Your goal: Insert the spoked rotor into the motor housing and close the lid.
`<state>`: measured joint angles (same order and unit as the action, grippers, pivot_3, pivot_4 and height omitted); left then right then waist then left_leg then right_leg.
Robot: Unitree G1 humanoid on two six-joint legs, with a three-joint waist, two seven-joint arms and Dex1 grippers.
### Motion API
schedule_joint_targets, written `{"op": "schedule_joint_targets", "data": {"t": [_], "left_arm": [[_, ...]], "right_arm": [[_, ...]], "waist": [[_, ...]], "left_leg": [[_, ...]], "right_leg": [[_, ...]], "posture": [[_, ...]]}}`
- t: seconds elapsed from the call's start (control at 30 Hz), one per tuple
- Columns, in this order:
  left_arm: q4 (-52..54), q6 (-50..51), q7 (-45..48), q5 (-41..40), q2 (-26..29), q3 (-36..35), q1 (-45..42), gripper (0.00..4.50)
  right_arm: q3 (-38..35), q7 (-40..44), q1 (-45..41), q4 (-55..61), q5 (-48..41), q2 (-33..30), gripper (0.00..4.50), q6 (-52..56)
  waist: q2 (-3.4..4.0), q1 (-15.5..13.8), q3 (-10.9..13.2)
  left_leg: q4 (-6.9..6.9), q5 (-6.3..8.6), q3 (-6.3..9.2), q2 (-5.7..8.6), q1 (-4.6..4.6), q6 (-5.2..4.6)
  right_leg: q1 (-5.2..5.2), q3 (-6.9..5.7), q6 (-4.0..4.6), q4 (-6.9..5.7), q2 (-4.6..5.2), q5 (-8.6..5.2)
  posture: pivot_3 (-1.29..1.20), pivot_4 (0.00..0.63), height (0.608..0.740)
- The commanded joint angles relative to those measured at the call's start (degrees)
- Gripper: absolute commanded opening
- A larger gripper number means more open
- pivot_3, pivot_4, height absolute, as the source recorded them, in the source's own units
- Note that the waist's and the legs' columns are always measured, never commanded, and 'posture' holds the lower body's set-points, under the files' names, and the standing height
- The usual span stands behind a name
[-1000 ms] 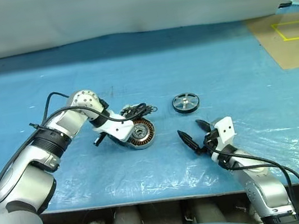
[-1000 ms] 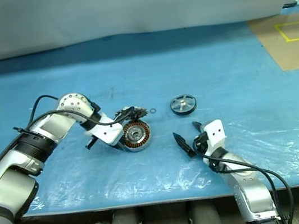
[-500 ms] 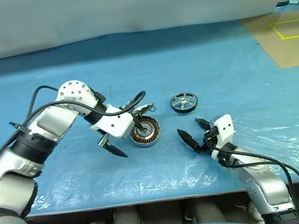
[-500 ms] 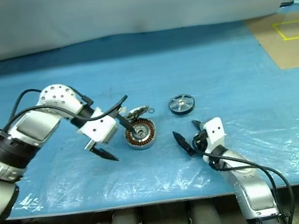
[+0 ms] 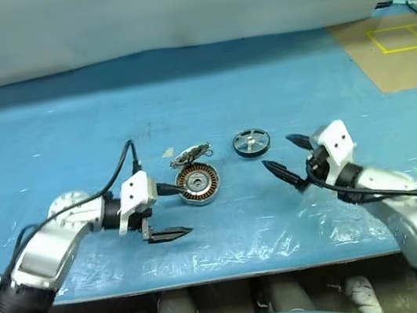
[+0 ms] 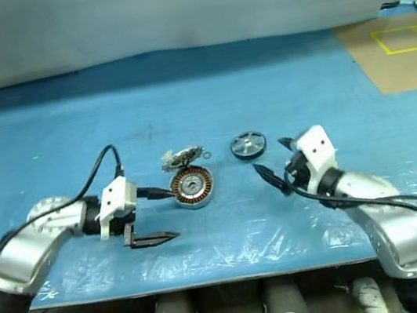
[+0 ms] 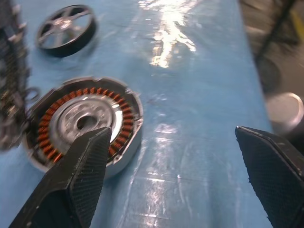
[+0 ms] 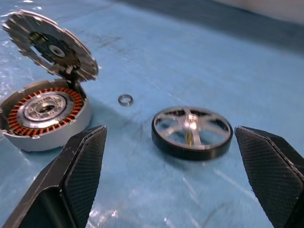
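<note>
Lying open near the centre of the head view on the blue-covered bench (image 5: pixel 47 142): the motor housing (image 5: pixel 198 184), copper-orange windings ringing a silver middle, nothing seated inside. Standing tilted up from the housing's far rim: the lid (image 5: pixel 190 154), toothed edge showing, joined at one spot and leaning back toward the upper part of the frame. Resting flat just right of the lid and apart from the housing: the spoked rotor (image 5: pixel 251 142), black rim, silver spokes and hub. Sitting on the bench between lid and rotor: a tiny metal ring (image 8: pixel 125 99), touching neither.

Hovering at the lower left of the frame, pointing rightward at the housing: the left end effector (image 5: pixel 170 210), fingers spread wide, gripping nothing; one fingertip close beside the housing's near-left edge, the other lower down over bare bench. In its wrist view, one finger (image 7: pixel 71 180) overlapping the housing's rim, contact not determinable.

Hanging at the right of the frame, below and right of the rotor: the right end effector (image 5: pixel 286 160), fingers likewise fully parted and empty, aimed toward the rotor and housing, clear of both.

Showing at the upper right corner: a brown patch (image 5: pixel 406 53) with yellow tape lines.
</note>
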<state>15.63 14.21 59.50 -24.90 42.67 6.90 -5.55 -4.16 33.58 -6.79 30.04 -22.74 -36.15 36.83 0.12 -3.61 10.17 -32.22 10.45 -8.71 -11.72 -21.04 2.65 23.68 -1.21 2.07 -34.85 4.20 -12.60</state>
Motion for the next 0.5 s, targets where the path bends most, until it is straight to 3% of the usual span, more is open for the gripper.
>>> {"op": "schedule_joint_targets", "data": {"t": [0.03,0.1,0.23,0.5], "left_arm": [[2.85,-5.23,-8.37,1.72,-5.29,-4.99,6.47,4.35],[1.34,-7.12,-11.74,2.56,-9.18,-6.07,8.58,4.35],[-1.43,-10.42,-14.30,4.41,-13.56,-6.17,10.13,4.35],[-16.39,-25.78,-14.84,8.59,-19.97,-6.74,11.52,4.35]], "right_arm": [[3.79,5.85,-9.58,-3.09,-0.14,-4.79,4.50,3.10],[7.86,7.96,-16.75,-9.39,2.75,-6.17,4.50,3.46],[15.21,9.99,-30.21,-24.33,8.13,-3.15,4.50,1.88],[25.07,14.16,-42.42,-47.69,18.01,4.94,4.50,-5.85]], "waist": [[-0.03,-0.20,0.00],[-0.03,-0.40,0.00],[-0.04,-0.43,-0.01],[-0.08,-0.28,-0.04]], "left_leg": [[0.01,0.00,0.02,-0.03,-0.01,0.00],[-0.02,0.00,0.03,-0.05,0.07,-0.01],[-0.07,0.00,0.05,-0.04,0.01,-0.02],[-0.11,-0.02,-0.01,-0.04,-0.45,-0.04]], "right_leg": [[-0.04,-0.01,0.00,0.00,0.01,0.00],[-0.12,-0.01,0.00,0.02,0.00,0.00],[-0.16,-0.05,0.02,-0.03,0.00,0.01],[0.35,-0.07,0.07,-0.11,-0.07,0.02]], "posture": [[0.00,0.150,0.740],[0.00,0.150,0.740],[0.00,0.150,0.740],[0.00,0.150,0.740]]}}
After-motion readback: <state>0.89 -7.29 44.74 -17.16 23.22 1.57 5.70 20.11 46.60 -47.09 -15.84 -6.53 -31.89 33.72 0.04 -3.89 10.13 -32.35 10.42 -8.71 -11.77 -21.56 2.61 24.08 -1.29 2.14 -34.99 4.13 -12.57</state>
